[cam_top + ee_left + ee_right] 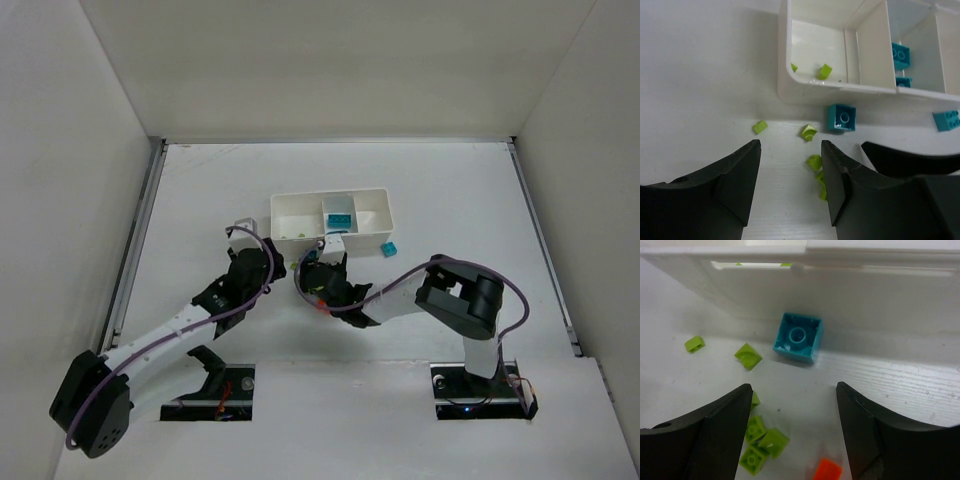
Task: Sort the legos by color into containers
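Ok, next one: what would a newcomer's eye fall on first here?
The white tray sits mid-table with teal bricks in its middle compartment. The left end effector and right end effector both stand open at its near wall, over loose lime bricks and a stray teal brick lying beside that wall.

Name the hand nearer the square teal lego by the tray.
Right. The right hand is straight in front of the teal lego, open; the left hand seems farther off, aimed to its left.

white-linked arms (165, 335), purple cables (262, 240), black wedge-fingered end effectors (790, 145) (794, 387)
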Tool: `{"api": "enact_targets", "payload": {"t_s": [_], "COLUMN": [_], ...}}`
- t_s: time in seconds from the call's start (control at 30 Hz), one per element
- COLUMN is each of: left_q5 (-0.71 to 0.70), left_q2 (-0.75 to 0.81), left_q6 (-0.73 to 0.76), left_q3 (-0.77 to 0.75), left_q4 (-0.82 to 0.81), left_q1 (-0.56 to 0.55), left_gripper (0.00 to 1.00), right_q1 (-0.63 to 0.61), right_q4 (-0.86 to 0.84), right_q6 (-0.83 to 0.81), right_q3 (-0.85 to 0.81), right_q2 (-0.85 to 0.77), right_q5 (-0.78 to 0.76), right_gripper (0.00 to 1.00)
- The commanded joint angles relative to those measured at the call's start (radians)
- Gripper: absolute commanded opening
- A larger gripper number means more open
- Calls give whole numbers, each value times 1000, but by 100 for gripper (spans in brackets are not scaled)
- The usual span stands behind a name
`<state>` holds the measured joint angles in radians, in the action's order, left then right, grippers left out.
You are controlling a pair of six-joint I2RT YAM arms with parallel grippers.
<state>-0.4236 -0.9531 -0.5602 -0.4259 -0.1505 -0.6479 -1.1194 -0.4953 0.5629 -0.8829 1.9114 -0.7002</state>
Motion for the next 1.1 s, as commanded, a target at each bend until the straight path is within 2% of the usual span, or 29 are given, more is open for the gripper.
{"api": "enact_targets", "payload": {"t_s": [0.0, 0.17, 0.33, 0.57, 0.73, 1.07], "left_q5": [-6, -9, -23, -47, -52, -53], "left_q2": [91, 158, 155, 94, 36, -191], "left_q6": [-36, -93, -136, -155, -141, -102], "left_q3": [61, 131, 147, 159, 142, 81], "left_q4": [60, 121, 123, 91, 54, -161], "left_q1": [-44, -101, -169, -196, -204, -201], "left_gripper": [48, 48, 48, 48, 47, 45], "right_q1": [14, 14, 11, 0, -49, -112], "right_q4": [-109, -130, -141, -181, -186, -146], "right_q6": [-15, -18, -26, -40, -37, -35], "right_q3": [-42, -83, -123, -113, -19, 191], "right_q2": [35, 101, 144, 160, 52, -273], "right_q5": [-56, -128, -171, -229, -254, -249], "right_gripper": [74, 71, 66, 36, 32, 33]}}
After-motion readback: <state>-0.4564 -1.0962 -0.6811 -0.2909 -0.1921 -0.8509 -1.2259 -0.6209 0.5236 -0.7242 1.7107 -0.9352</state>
